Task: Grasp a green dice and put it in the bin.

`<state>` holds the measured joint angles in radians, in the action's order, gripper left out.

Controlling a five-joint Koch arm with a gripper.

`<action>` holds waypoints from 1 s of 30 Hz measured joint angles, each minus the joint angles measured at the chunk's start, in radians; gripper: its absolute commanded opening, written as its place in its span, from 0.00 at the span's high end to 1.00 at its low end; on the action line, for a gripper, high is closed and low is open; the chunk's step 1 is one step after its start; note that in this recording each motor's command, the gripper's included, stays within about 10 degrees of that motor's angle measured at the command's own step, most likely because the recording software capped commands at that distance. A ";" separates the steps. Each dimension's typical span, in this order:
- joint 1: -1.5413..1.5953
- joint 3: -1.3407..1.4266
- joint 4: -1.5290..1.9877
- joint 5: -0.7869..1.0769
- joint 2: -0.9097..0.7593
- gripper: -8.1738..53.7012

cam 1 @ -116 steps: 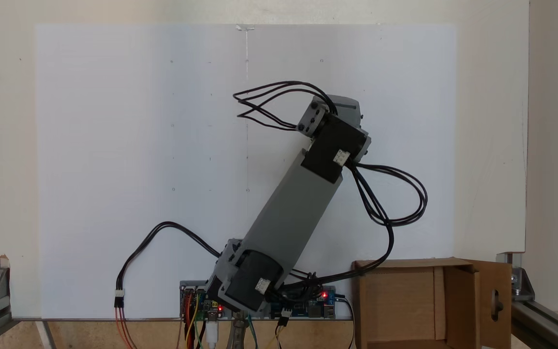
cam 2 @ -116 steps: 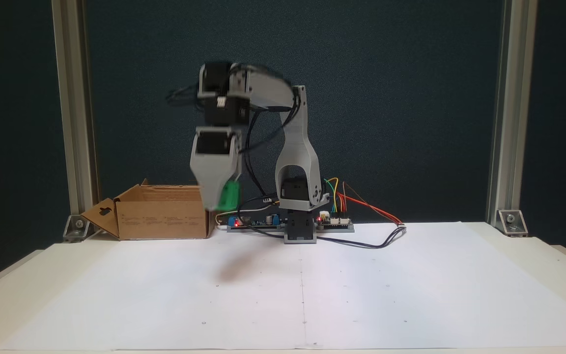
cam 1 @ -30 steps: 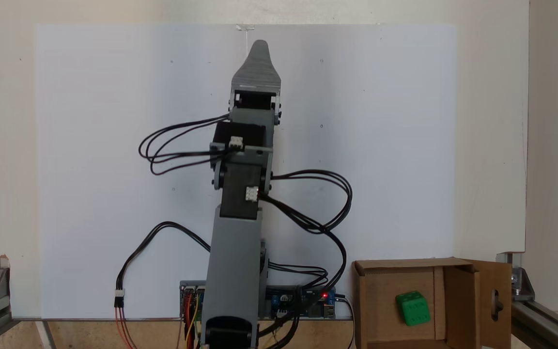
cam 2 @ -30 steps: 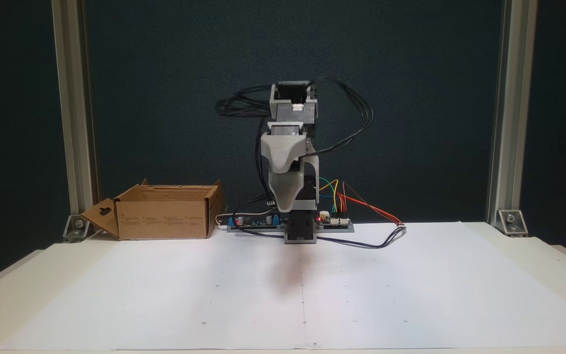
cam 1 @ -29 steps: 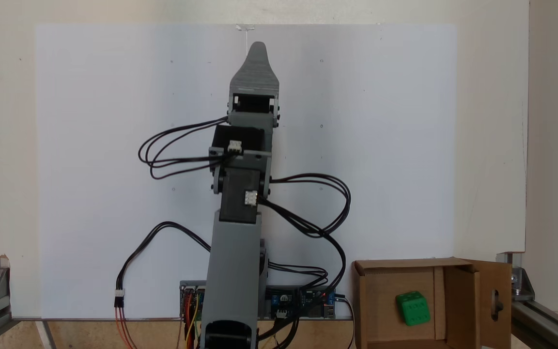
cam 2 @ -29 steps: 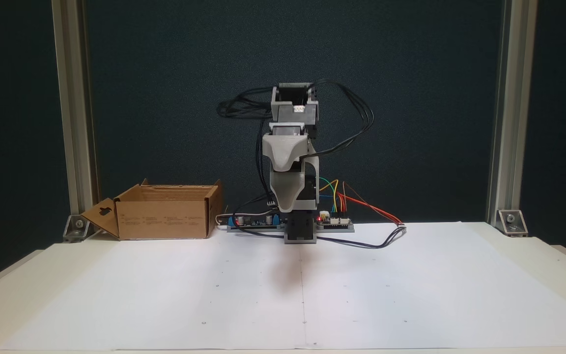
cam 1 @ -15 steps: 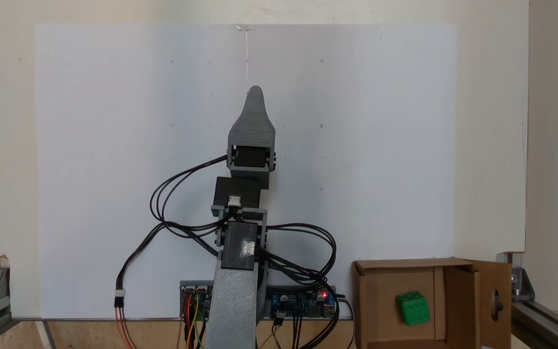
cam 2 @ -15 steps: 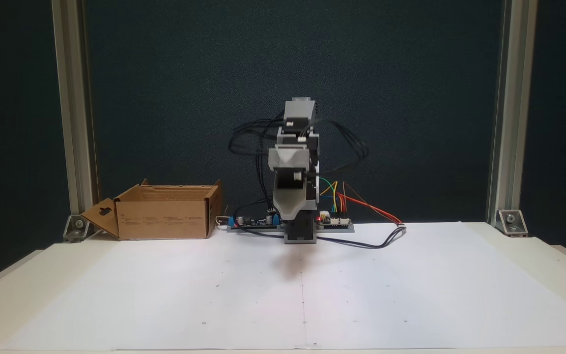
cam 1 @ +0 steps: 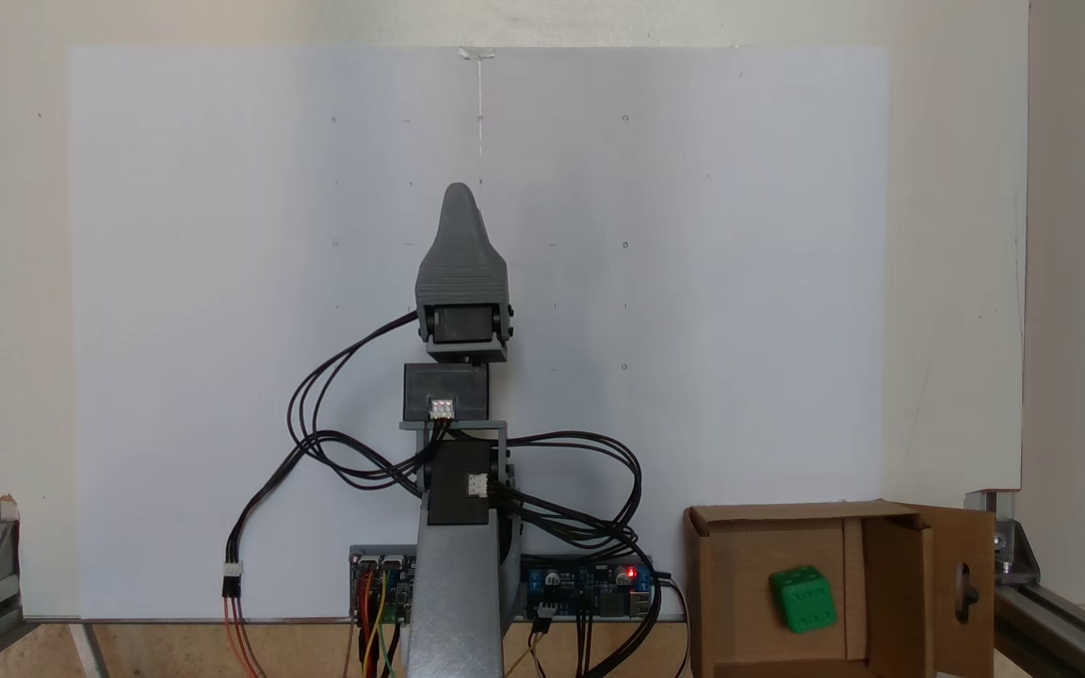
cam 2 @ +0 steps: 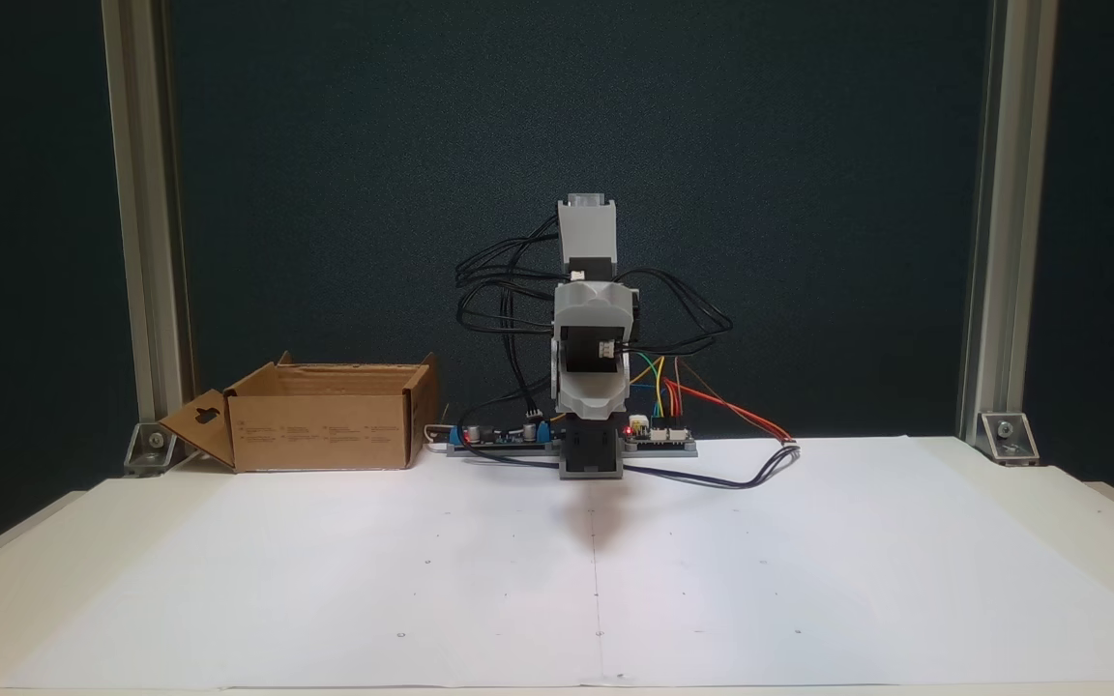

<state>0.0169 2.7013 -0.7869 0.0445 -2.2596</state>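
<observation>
The green dice (cam 1: 802,598) lies on the floor of the cardboard bin (cam 1: 726,565), well to the right of the gripper (cam 1: 459,200) in a fixed view from above. The gripper hangs above the white paper sheet (cam 1: 222,282), carrying nothing. Its jaws overlap in that view, but they are partly open.
</observation>
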 measured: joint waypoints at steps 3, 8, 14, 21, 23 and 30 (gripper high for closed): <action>0.000 0.064 -0.074 0.000 0.000 0.15; 0.000 0.167 -0.253 0.000 0.000 0.15; 0.000 0.261 -0.408 0.000 0.000 0.16; 0.000 0.331 -0.460 0.000 0.000 0.16; -0.003 0.351 -0.495 0.000 0.000 0.16; -0.002 0.374 -0.545 0.000 0.000 0.15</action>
<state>0.0153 3.0756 -1.3315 0.0445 -2.2596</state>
